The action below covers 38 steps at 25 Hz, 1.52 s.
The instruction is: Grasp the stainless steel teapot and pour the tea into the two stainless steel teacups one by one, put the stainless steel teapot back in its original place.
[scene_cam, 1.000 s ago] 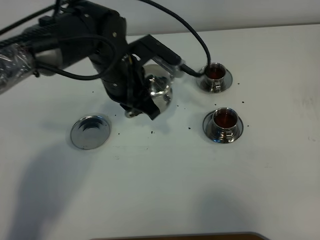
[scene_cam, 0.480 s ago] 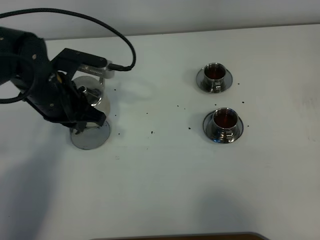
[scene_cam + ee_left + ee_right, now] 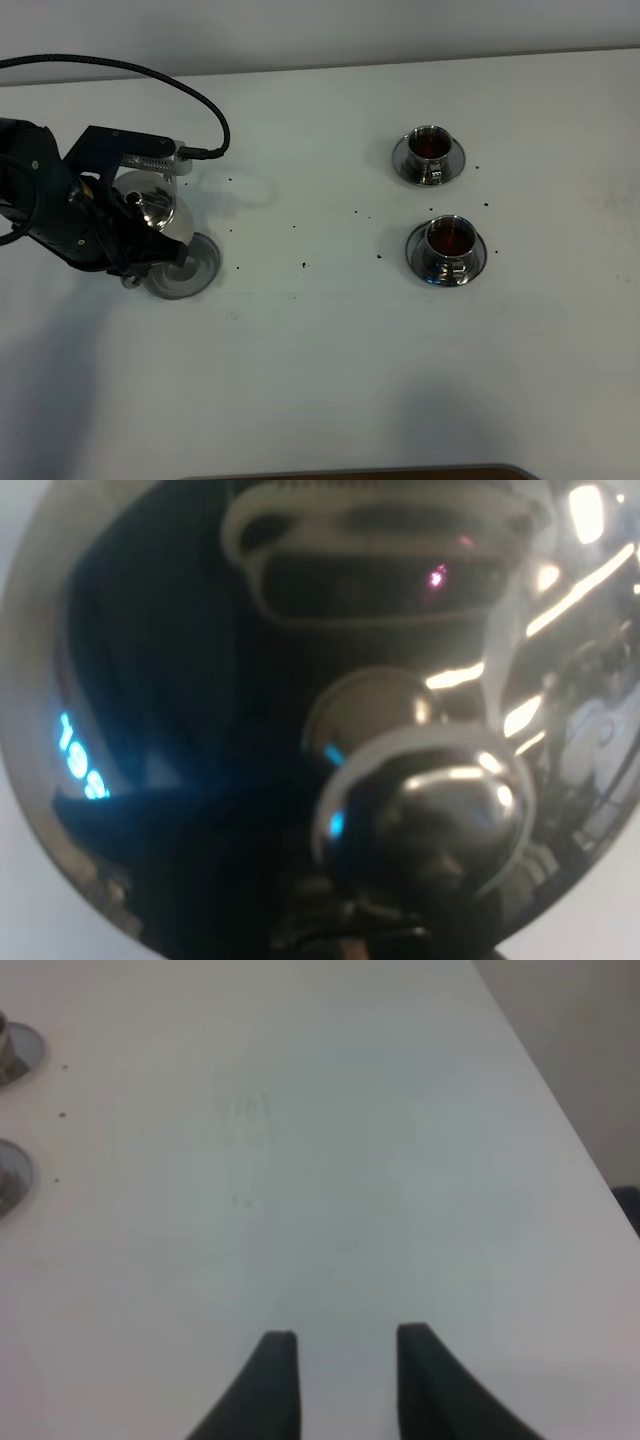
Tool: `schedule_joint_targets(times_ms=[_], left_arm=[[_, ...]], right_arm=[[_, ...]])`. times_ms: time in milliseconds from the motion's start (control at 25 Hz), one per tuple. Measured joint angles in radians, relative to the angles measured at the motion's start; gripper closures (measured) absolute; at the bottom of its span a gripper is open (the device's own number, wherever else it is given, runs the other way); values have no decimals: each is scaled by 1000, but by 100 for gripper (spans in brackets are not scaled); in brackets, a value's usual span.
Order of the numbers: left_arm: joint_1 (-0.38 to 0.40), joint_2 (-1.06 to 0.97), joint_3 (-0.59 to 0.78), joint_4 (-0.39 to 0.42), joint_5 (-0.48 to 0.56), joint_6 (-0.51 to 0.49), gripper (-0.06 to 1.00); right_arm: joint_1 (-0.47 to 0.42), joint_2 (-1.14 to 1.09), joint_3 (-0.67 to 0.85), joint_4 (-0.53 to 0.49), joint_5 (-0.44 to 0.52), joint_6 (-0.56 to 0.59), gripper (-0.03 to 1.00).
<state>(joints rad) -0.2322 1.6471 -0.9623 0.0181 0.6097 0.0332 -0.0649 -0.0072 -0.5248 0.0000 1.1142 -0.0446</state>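
The stainless steel teapot (image 3: 148, 208) is held by my left gripper (image 3: 135, 255) at the far left, just above and partly over the round steel base disc (image 3: 195, 265). Its mirror lid and knob (image 3: 430, 820) fill the left wrist view, and the fingers are hidden there. The two stainless steel teacups stand on saucers at the right, the far one (image 3: 430, 152) and the near one (image 3: 447, 243), both holding reddish-brown tea. My right gripper (image 3: 345, 1380) is open and empty over bare table; it is out of the exterior view.
Small dark specks (image 3: 304, 265) lie scattered on the white table between the disc and the cups. The left arm's black cable (image 3: 200, 105) loops above the teapot. Two saucer rims (image 3: 12, 1050) show at the edge of the right wrist view.
My left arm has carried the teapot leftward from beside the cups to the base disc, and it now sits lower over the disc. The cups and the right gripper have not moved.
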Motion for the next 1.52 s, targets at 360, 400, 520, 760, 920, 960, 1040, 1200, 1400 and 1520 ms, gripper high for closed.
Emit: schedule_joint_targets(times_ms=[360, 400, 520, 760, 920, 960, 1040, 1200, 1400, 1520], left_arm=[[0, 69, 8, -28, -45, 27, 70], [0, 76, 8, -29, -51, 27, 70], [0, 87, 8, -29, -68, 27, 70], [0, 97, 8, -39, -74, 48, 70], [0, 117, 9, -52, -74, 67, 70], [0, 121, 9, -53, -74, 69, 70], [0, 130, 9, -55, -73, 71, 70], [0, 138, 9, -56, -76, 75, 70], [0, 140, 9, -56, -76, 76, 70], [0, 140, 9, -56, -76, 79, 70]], right_arm=[[0, 0, 0, 0, 0, 0, 72], [0, 0, 0, 0, 0, 0, 72], [0, 0, 0, 0, 0, 0, 72], [0, 0, 0, 0, 0, 0, 72], [0, 0, 0, 0, 0, 0, 72], [0, 0, 0, 0, 0, 0, 72], [0, 0, 0, 0, 0, 0, 72], [0, 0, 0, 0, 0, 0, 72], [0, 0, 0, 0, 0, 0, 72], [0, 0, 0, 0, 0, 0, 72]])
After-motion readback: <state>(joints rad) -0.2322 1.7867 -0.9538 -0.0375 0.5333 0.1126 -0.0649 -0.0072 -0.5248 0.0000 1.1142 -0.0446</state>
